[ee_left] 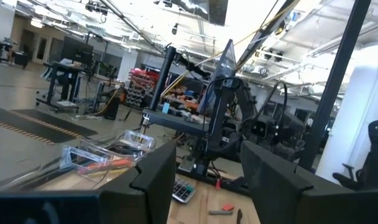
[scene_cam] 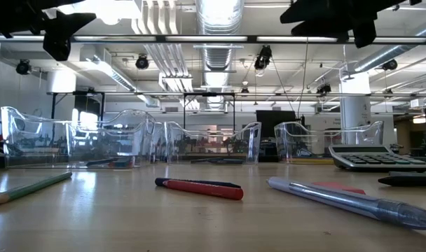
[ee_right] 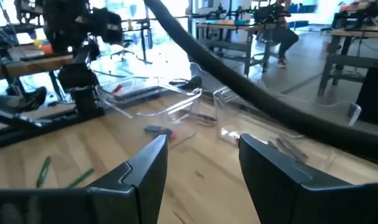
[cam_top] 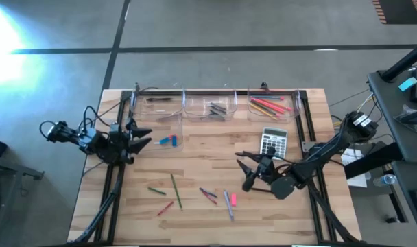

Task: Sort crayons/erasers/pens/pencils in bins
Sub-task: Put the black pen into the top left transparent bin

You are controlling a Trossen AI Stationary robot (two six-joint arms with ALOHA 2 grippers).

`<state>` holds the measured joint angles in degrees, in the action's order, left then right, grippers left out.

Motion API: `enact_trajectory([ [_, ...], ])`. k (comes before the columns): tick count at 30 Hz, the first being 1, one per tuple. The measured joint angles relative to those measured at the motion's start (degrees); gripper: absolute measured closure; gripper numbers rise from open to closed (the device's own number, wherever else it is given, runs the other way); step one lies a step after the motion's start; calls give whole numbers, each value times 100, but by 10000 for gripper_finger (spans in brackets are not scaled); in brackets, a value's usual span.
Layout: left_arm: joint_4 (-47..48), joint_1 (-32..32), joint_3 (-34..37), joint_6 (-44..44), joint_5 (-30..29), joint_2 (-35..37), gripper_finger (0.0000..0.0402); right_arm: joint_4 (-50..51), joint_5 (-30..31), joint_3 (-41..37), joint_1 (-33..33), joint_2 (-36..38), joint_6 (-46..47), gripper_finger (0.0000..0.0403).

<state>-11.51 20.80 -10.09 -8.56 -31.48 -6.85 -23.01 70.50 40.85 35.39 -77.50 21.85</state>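
Note:
Three clear bins stand along the far edge. One bin (cam_top: 270,104) holds orange and red pencils (cam_top: 267,106), one (cam_top: 210,106) holds grey sticks, and one (cam_top: 156,101) holds dark pens. A nearer bin (cam_top: 160,132) holds blue and pink erasers (cam_top: 169,140). Loose green and red pencils (cam_top: 175,189), pens (cam_top: 208,194) and a pink stick (cam_top: 232,199) lie on the near half of the table. My left gripper (cam_top: 148,137) is open at the table's left edge, beside the eraser bin. My right gripper (cam_top: 244,169) is open above the table, left of the calculator.
A grey calculator (cam_top: 273,141) lies right of centre, just beyond my right gripper. A clear pen (scene_cam: 353,199) and a red pencil lie closest to the near edge. Bare wood shows between the bins and the loose sticks.

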Motion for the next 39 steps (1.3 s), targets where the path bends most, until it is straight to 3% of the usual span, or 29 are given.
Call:
enact_trajectory([
  [14,-1,-4,0,0,1,-387,235,16,4,340,-56,-327,-335,216],
  [39,0,-4,0,0,2,-917,235,27,-317,364,-119,-364,-146,216],
])
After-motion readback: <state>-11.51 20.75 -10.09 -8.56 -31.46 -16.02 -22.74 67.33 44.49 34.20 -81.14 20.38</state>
